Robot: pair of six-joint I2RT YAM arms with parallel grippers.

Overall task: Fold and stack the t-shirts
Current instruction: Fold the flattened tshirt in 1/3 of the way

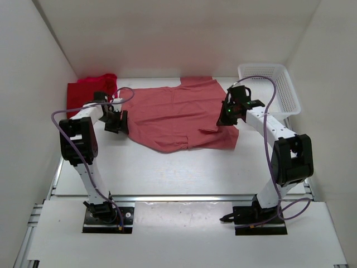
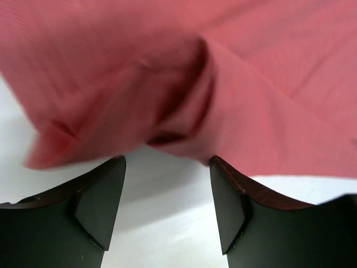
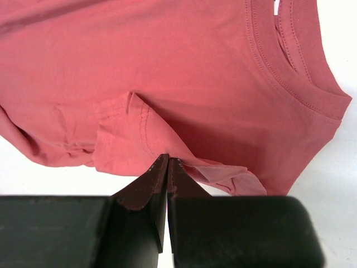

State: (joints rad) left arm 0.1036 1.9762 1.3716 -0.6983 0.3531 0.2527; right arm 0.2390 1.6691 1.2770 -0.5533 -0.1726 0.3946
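Fingers (image 2: 100,195) of the left gripper (image 2: 167,164) stand wide apart at the left edge of the faded salmon-pink cloth t-shirt (image 1: 178,114), which lies spread on the white desk (image 1: 184,173); they hold nothing. The right gripper (image 3: 168,159) has its fingers pressed together at the shirt's right sleeve hem. I cannot tell whether they pinch cloth.

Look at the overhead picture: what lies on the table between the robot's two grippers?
The salmon pink t-shirt, spread out flat, fills the stretch between the left gripper and the right gripper. The top external view shows this.
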